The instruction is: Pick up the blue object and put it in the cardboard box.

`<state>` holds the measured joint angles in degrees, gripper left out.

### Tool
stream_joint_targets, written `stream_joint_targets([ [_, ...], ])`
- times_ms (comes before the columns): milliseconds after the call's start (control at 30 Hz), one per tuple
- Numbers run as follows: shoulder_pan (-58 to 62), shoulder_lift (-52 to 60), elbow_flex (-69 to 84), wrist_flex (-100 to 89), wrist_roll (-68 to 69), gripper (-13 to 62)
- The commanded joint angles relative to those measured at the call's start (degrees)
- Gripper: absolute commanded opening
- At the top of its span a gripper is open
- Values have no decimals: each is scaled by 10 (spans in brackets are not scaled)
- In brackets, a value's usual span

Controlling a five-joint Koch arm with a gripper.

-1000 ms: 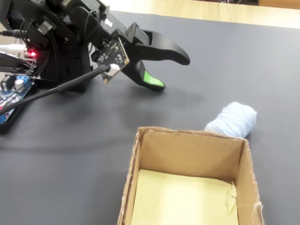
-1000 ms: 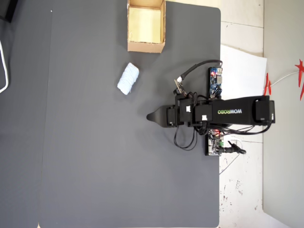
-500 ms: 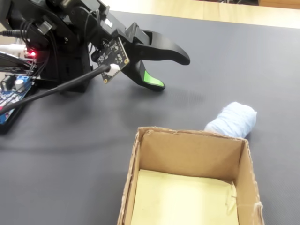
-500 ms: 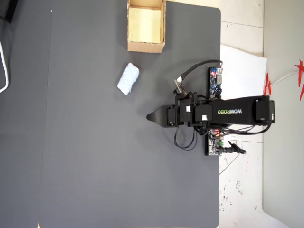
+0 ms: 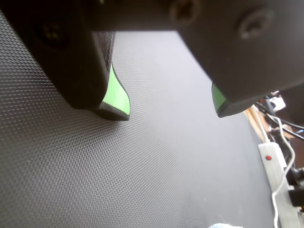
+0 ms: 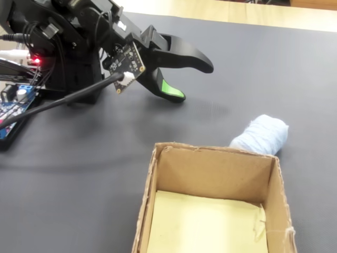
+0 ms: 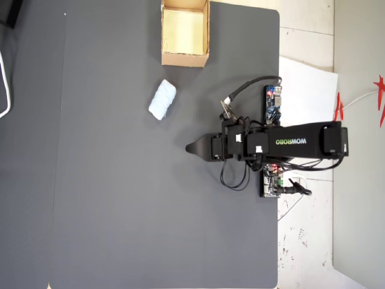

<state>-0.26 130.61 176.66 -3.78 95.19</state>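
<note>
The blue object [image 6: 261,135] is a pale blue soft bundle lying on the black mat just behind the far right corner of the cardboard box [image 6: 216,174]. From overhead the blue object [image 7: 162,100] lies below and left of the cardboard box [image 7: 184,59], whose yellowish floor is bare. My gripper [image 6: 192,81] hovers low over the mat, well left of the bundle, open with nothing between its green-padded fingers [image 5: 116,97]. In the wrist view my gripper [image 5: 171,111] shows bare mat in the gap, and a sliver of the blue object [image 5: 225,225] peeks at the bottom edge.
The arm's base and circuit boards [image 6: 13,105] with cables sit at the left of the fixed view. A white sheet of paper [image 7: 307,90] lies beside the mat's right edge overhead. A white power strip [image 5: 278,175] lies at the right in the wrist view.
</note>
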Motion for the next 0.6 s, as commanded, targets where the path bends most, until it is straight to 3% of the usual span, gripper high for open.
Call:
stream_joint_targets([
  [0,-3,44,19,-4,8,337],
  [400,3,36,-54,-33,-121,337],
  [567,18,18,-158,39,-167,337],
])
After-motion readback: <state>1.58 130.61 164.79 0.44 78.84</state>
